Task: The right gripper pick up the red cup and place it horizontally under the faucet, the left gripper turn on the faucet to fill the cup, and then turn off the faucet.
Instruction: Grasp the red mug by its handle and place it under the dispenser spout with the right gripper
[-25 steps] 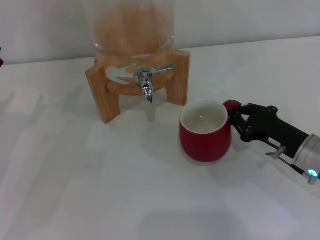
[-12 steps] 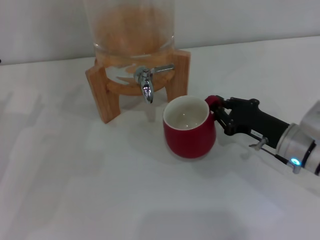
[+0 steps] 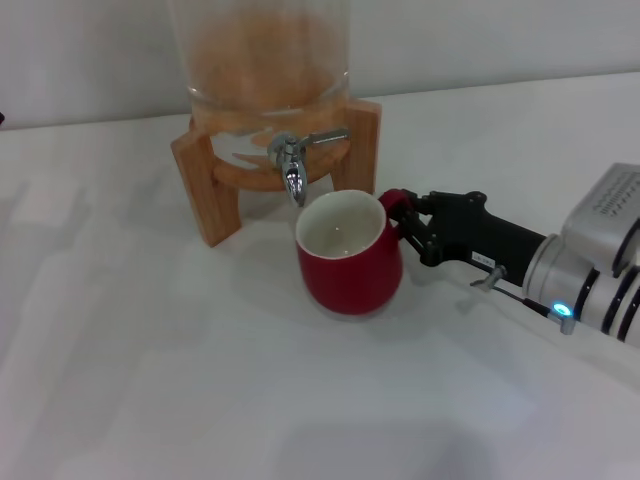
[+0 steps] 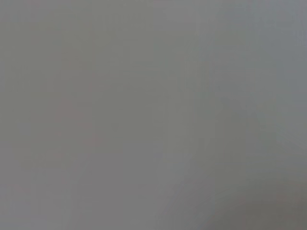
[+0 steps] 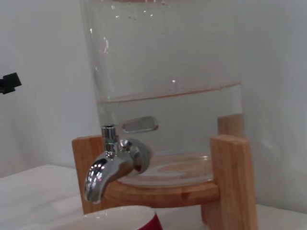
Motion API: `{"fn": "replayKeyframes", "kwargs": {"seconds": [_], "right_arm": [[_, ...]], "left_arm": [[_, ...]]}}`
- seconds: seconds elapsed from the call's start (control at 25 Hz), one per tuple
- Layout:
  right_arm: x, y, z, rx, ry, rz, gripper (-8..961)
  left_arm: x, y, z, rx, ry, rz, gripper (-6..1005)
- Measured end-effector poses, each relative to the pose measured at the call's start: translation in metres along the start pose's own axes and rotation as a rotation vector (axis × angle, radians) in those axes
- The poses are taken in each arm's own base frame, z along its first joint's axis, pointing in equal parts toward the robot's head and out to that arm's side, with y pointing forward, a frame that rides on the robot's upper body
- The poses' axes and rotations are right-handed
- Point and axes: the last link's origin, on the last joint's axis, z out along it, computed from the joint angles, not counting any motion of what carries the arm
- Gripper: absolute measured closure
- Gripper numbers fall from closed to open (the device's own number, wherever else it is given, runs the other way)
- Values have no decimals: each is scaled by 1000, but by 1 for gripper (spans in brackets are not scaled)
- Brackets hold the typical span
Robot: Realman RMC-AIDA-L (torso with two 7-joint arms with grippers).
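The red cup (image 3: pixel 348 262) stands upright with its white inside showing, just right of and below the faucet (image 3: pixel 292 165). My right gripper (image 3: pixel 402 214) reaches in from the right and is shut on the cup's small red handle. The faucet's spout hangs over the cup's far left rim, and its flat lever (image 3: pixel 326 136) points to the right. In the right wrist view the faucet (image 5: pixel 108 167) is close ahead, with the red cup's rim (image 5: pixel 120 216) at the lower edge. The left gripper is out of view; the left wrist view is plain grey.
The glass dispenser (image 3: pixel 265 50) holds water and sits on a wooden stand (image 3: pixel 203 185) whose right leg (image 3: pixel 360 150) is just behind the cup. White table (image 3: pixel 150 350) spreads to the left and front. A small black part (image 5: pixel 8 82) shows far off at the left.
My right gripper has carried the red cup leftward and a little farther back, from right of the stand to just beneath the faucet's spout. The faucet lever has not moved.
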Motion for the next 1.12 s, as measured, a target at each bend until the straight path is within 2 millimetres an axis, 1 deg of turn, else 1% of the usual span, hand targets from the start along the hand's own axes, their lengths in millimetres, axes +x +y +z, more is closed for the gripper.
{"fn": "replayKeyframes", "kwargs": {"seconds": [0.36,0.68,0.88,1.12], "right_arm": [[-3,7,13,-24,25,-5,817],[-6,5,20,-16,40,4,817],[-11,4,29,-17,50,18,818],[-9,3,35,-5,81,7,818]], "left_arm": [[1,0,1,-2,3,-19,170],[1,0,1,-3,2,-19,170],[1,0,1,-2,3,-20,170],[1,0,1,-2,2,-20,170]]}}
